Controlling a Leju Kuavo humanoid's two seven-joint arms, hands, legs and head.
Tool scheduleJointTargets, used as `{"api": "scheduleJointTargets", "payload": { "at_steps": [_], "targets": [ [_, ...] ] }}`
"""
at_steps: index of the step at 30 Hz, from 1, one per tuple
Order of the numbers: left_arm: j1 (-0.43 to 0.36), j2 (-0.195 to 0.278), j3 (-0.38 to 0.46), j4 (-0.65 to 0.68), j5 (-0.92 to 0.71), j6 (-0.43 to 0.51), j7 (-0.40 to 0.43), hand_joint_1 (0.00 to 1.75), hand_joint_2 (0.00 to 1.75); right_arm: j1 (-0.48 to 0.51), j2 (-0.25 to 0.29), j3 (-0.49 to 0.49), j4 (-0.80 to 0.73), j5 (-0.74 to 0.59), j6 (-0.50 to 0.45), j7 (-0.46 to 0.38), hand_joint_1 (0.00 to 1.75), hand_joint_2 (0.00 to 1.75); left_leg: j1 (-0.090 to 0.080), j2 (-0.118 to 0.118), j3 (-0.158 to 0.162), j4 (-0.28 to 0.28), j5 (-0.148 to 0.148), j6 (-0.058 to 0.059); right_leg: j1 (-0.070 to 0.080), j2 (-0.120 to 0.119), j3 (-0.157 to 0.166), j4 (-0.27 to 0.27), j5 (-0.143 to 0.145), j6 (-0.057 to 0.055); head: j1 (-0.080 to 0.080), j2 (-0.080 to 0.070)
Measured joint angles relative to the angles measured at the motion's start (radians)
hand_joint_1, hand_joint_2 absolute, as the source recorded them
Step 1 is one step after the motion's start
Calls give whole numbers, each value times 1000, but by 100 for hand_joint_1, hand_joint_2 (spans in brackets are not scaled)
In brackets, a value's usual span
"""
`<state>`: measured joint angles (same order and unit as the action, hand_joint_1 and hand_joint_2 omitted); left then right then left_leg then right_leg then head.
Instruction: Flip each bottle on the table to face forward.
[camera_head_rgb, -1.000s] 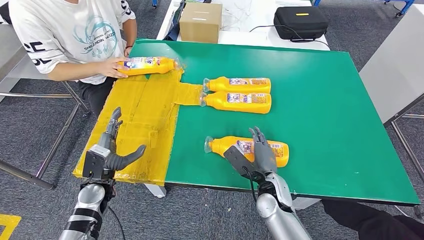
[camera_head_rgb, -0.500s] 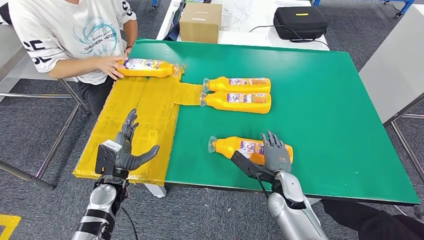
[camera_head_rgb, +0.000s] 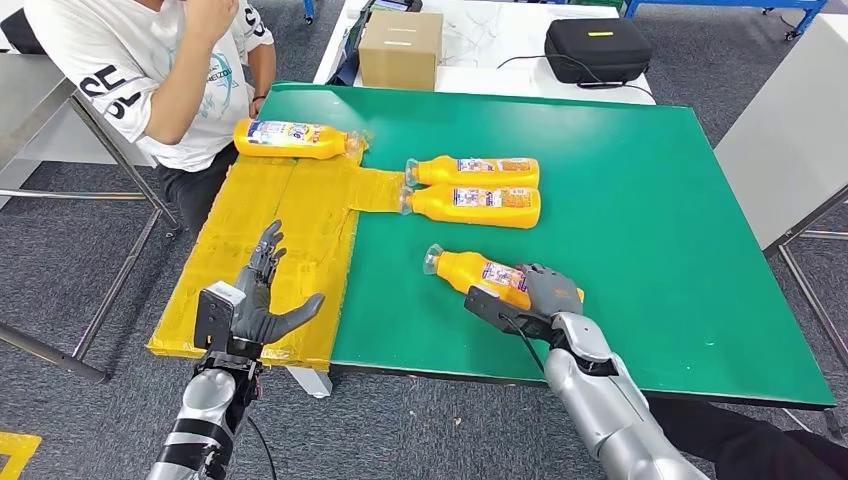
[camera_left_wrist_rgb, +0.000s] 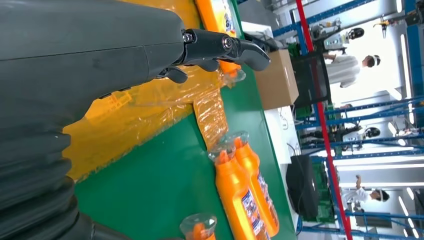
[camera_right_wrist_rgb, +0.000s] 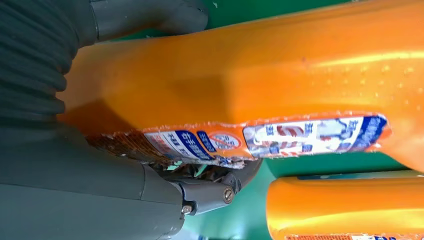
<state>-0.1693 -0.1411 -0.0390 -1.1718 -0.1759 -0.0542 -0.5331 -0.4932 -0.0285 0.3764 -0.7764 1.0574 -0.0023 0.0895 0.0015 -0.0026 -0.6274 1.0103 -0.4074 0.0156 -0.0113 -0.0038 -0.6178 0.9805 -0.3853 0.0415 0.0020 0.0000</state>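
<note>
Several orange bottles with printed labels lie on their sides on the green table (camera_head_rgb: 640, 200). My right hand (camera_head_rgb: 545, 295) grips the nearest bottle (camera_head_rgb: 480, 272) around its base end, and the bottle's clear cap points away to the left. In the right wrist view the thumb (camera_right_wrist_rgb: 150, 17) and fingers (camera_right_wrist_rgb: 210, 192) clamp this bottle (camera_right_wrist_rgb: 280, 65) from both sides, its label (camera_right_wrist_rgb: 265, 137) facing the fingers. Two more bottles (camera_head_rgb: 475, 171) (camera_head_rgb: 478, 205) lie side by side at mid-table. A fourth bottle (camera_head_rgb: 295, 138) rests at the far left. My left hand (camera_head_rgb: 255, 300) hovers open over the yellow sheet (camera_head_rgb: 300, 220).
A person in a white shirt (camera_head_rgb: 130, 70) sits at the table's far-left corner with a hand raised. A cardboard box (camera_head_rgb: 400, 47) and a black case (camera_head_rgb: 598, 48) stand on the white table behind. The green table's right half is bare.
My right hand closed around the near bottle and swung its cap end away from me. The person let go of the far-left bottle and raised that hand. My left hand shifted slightly right.
</note>
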Motion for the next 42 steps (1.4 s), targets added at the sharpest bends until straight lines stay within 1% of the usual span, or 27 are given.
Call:
{"api": "scheduleJointTargets", "payload": {
  "at_steps": [3,6,8,10,14,18,22,30,33,39,42],
  "targets": [
    [-19,0,-5,28,-4,-7,6,0,175,-35,-4,0,47,-81,33,-58,175,175,0,0,4,0,0,0,0,0,3,0,0,0,0,0],
    [-41,0,-18,63,-6,1,19,0,175,-50,-5,-2,68,-188,27,-124,175,175,0,2,6,0,-1,0,0,2,6,0,1,0,0,0],
    [-51,0,-29,81,-3,14,29,0,175,-42,3,-4,59,-264,-8,-152,175,175,0,4,6,0,-1,-1,0,3,6,0,1,0,0,0],
    [-56,0,-38,92,3,21,36,0,175,-22,17,-5,34,-313,-43,-158,175,175,0,5,6,0,-1,-1,0,4,5,0,1,0,0,0],
    [-61,0,-53,107,12,26,45,0,175,14,41,-7,-13,-353,-86,-168,175,175,1,5,6,0,-1,-1,1,4,5,0,1,-1,0,0],
    [-69,-2,-68,121,27,21,61,0,175,60,89,-15,-75,-417,-174,-212,175,175,1,5,2,0,-1,-1,1,3,1,1,1,-1,0,0],
    [-88,-13,-91,138,40,18,71,0,175,83,150,-15,-125,-441,-233,-232,175,175,1,3,-3,0,0,-1,1,3,-3,1,1,0,0,0],
    [-123,-30,-134,165,77,-1,89,0,175,63,236,7,-130,-470,-274,-279,175,175,0,3,-8,0,0,-1,0,3,-7,1,1,0,0,0],
    [-130,-33,-146,172,81,-1,92,0,175,50,255,17,-124,-474,-280,-283,175,175,0,2,-8,0,0,-1,0,3,-8,1,0,0,0,0],
    [-135,-34,-154,178,90,-1,92,0,175,42,266,31,-111,-485,-282,-290,175,175,0,2,-10,0,0,-1,0,3,-8,1,0,0,0,0],
    [-140,-37,-158,181,99,-4,92,0,175,34,282,46,-98,-484,-282,-299,175,175,0,2,-10,0,0,-1,0,3,-9,1,0,0,0,0]
  ]
}}
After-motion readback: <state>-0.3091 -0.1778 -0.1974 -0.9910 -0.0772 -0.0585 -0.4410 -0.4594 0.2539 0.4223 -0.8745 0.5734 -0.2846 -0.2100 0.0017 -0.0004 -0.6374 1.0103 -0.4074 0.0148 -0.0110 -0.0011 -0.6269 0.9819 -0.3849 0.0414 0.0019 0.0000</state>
